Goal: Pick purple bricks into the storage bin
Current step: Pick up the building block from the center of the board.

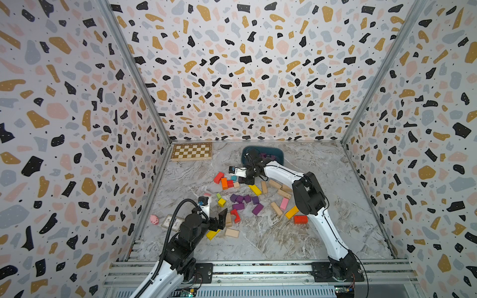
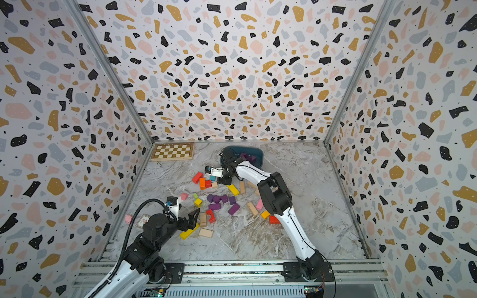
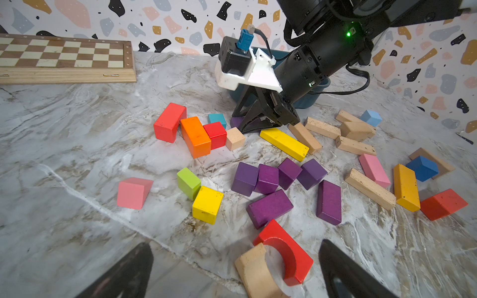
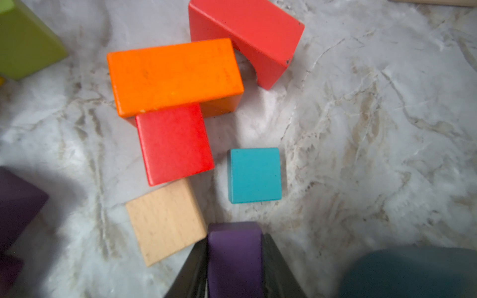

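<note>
My right gripper [image 4: 235, 245] is shut on a purple brick [image 4: 233, 268] low over the table, beside the storage bin [image 4: 413, 273]. In both top views it [image 1: 245, 179] sits just in front of the teal bin [image 1: 278, 155], which holds a few purple bricks [image 2: 246, 156]. Several more purple bricks [image 1: 242, 202] [image 3: 268, 180] lie clustered mid-table. My left gripper [image 3: 235, 260] is open near the front left [image 1: 219, 220], hovering over a red arch [image 3: 286, 247] and a tan arch [image 3: 254, 271], holding nothing.
A chessboard [image 1: 192, 151] lies at the back left. Red, orange, teal and tan blocks [image 4: 175, 77] lie right beside the right gripper. Yellow, tan, pink and blue blocks [image 3: 369, 188] are scattered to the right of the purple cluster. A pink toy [image 1: 154, 219] sits by the left wall.
</note>
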You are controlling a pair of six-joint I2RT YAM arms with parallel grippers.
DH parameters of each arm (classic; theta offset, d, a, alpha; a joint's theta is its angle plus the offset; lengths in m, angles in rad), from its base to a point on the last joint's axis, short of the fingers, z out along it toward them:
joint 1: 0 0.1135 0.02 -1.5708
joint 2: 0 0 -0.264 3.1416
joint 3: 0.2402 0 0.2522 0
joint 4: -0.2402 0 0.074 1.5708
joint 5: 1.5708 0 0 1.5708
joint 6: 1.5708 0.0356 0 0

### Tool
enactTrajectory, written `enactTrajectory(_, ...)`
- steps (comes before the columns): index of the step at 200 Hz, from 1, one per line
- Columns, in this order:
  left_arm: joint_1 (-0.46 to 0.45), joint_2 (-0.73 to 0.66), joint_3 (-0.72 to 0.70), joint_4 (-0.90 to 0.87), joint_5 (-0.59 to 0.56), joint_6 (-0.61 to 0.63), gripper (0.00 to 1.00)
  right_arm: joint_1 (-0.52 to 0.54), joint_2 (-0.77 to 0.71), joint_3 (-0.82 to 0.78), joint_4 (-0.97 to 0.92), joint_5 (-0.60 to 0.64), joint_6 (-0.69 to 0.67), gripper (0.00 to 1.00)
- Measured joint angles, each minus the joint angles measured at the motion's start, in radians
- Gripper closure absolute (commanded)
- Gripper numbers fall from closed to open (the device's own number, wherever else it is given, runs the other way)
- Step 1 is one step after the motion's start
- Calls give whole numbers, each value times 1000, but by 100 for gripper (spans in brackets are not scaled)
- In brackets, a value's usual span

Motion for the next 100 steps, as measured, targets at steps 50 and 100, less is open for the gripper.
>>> enactTrajectory(50,0,0,0,0,0,0,1,0,-1,8,-12,-5,14,80)
enactTrajectory(100,0,0,0,0,0,0,1,0,-51,12,-28,-8,13,80)
